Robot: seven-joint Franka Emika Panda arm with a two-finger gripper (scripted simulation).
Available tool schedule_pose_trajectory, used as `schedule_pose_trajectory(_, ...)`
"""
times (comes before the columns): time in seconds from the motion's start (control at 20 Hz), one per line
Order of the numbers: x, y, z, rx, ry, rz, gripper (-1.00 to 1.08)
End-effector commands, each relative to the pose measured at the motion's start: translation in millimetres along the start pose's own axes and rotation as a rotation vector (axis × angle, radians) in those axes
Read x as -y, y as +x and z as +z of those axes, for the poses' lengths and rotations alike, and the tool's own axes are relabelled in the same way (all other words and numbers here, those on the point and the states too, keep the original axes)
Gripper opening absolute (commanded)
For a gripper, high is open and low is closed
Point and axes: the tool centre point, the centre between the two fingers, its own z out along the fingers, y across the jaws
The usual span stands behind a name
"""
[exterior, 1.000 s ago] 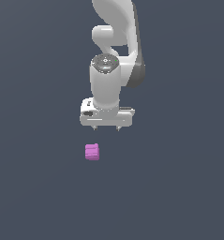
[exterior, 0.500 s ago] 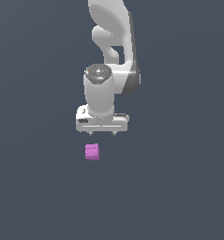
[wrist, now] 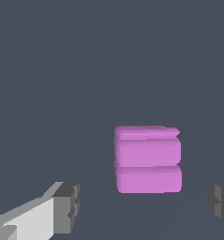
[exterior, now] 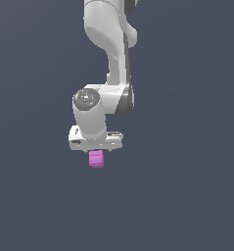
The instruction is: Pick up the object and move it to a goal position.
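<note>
Wrist view, close up: two grey fingertips (wrist: 66,206) sit wide apart, w/ the magenta-pink object (wrist: 147,159) between them, touching neither, nearer one fingertip. Jaws are spread wide, holding nothing. The object shows faint horizontal ridges and rests on a plain dark grey surface (wrist: 108,61). Exterior view: white gripper (exterior: 96,150) hangs directly over the object, arm (exterior: 111,59) rising behind.

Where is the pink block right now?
In the exterior view, the pink block sits just below the open pincer; the wrist view shows it between the fingertips, untouched.
</note>
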Motion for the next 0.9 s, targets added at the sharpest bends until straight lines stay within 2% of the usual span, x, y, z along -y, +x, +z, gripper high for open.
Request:
schedule_pose_trajectory(0.0,-7.6,3.9,8.8,0.000,0.003,-0.008,1.00)
schedule_pose_trajectory(0.55,-15.9,6.4,21.7,0.002,0.005,-0.014,1.00)
schedule_pose_trajectory(0.85,-15.8,5.9,48.2,0.001,0.005,-0.015,1.00)
